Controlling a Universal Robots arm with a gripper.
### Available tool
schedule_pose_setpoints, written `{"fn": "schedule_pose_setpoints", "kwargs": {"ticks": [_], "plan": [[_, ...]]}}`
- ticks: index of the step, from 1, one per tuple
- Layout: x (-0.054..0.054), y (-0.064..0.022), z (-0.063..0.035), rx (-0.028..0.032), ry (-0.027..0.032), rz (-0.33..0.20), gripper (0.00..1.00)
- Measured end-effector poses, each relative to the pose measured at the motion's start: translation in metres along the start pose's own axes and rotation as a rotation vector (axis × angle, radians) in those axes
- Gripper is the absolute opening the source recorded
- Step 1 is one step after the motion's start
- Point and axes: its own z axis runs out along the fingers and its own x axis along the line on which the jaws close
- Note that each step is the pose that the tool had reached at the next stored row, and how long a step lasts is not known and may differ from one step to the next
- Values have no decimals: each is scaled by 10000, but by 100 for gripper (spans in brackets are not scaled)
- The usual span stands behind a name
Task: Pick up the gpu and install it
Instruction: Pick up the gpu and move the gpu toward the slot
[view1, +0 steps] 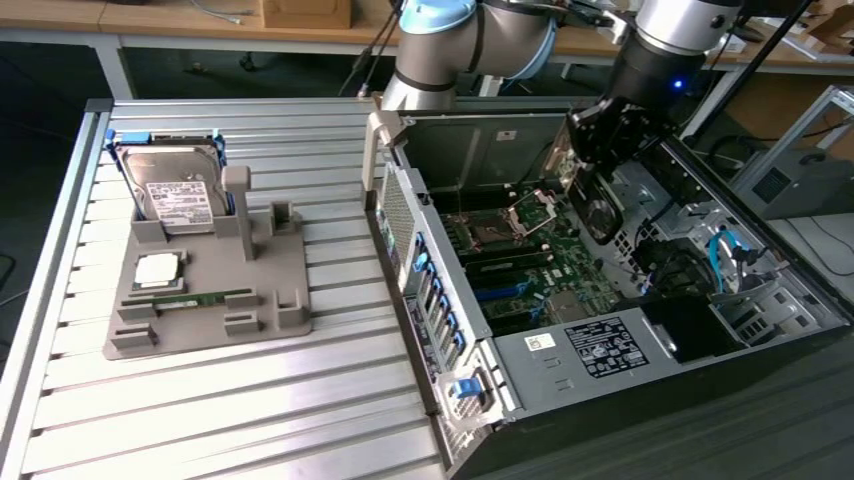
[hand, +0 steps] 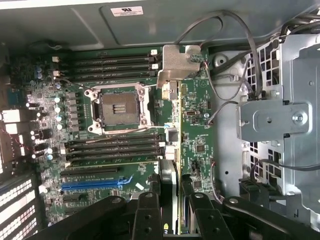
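The gpu (hand: 173, 150) is a thin dark card seen edge-on, with its silvery metal bracket (hand: 178, 65) at the far end. My gripper (hand: 170, 197) is shut on it, one black finger (hand: 148, 210) on each side. In the exterior view the gripper (view1: 597, 185) is inside the open computer case (view1: 561, 345), and the gpu (view1: 601, 212) hangs from it just above the green motherboard (view1: 534, 270). In the wrist view the card runs along the motherboard (hand: 200, 130) beside the cpu socket (hand: 120, 107). I cannot tell whether it touches the board.
A blue expansion slot (hand: 90, 183) lies near the gripper. A drive cage (hand: 290, 120) and cables flank the board. Left of the case in the exterior view, a grey fixture (view1: 274, 320) holds a hard drive (view1: 180, 195), a cpu chip (view1: 158, 268) and a memory stick (view1: 194, 297).
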Motion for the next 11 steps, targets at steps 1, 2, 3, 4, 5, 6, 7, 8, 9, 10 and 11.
{"fn": "schedule_pose_setpoints", "kwargs": {"ticks": [1,2,3,4,5,6,7,8,9,10,11], "plan": [[2,0,4,1,-1,-2,27],[5,0,10,0,0,-4,27],[6,0,14,0,0,-6,27],[6,0,19,-1,0,-7,27],[7,0,24,-1,0,-7,27],[8,0,29,-1,0,-7,27],[8,0,34,0,0,-8,27],[8,0,40,0,0,-9,27],[9,0,45,-1,0,-9,27],[10,0,51,0,-1,-11,27],[11,0,58,0,0,-11,27]]}}
